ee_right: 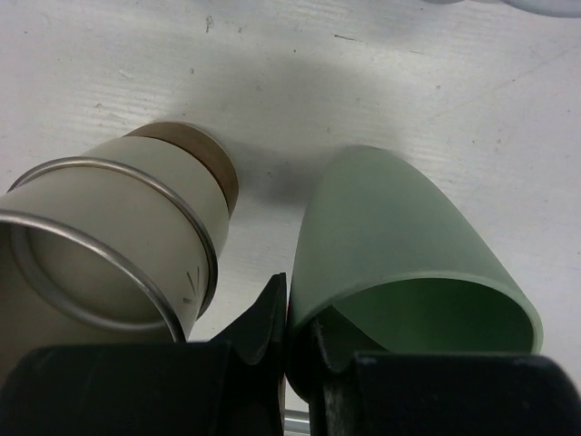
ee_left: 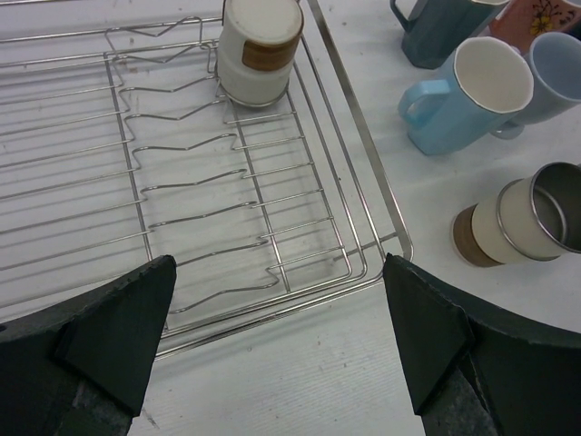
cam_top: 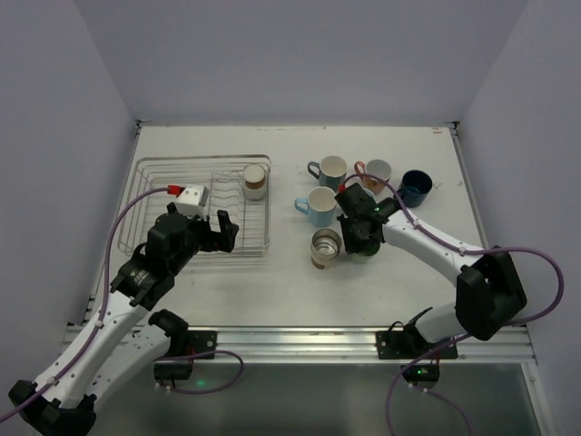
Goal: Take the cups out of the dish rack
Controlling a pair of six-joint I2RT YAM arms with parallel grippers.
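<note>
White tabletop (cam_top: 272,291), pale walls: the left gripper (ee_left: 277,327) hangs spread wide over the dish rack (ee_left: 227,173), near corner, wrist pitched down, likely aiming for the racked beige tumbler (ee_left: 259,50) at its far side. The right gripper (ee_right: 289,336) pinches the pale green tumbler (ee_right: 399,245) by its wall, probably to seat it beside the unloaded beige tumbler (ee_right: 118,236) and the mugs (cam_top: 322,207) beyond

Left fingers (ee_left: 118,331) spread wide, right fingers (ee_right: 261,329) pinched on pale green tumbler (ee_right: 390,227) rim

One rack (cam_top: 150,195), five mugs, teal mug (cam_top: 331,170), pink mug (cam_top: 377,171), navy mug (cam_top: 416,187), light blue mug (cam_top: 320,205), grey-blue mug, two beige tumblers (cam_top: 255,181) (cam_top: 326,247), one green tumbler (ee_right: 399,245).
</note>
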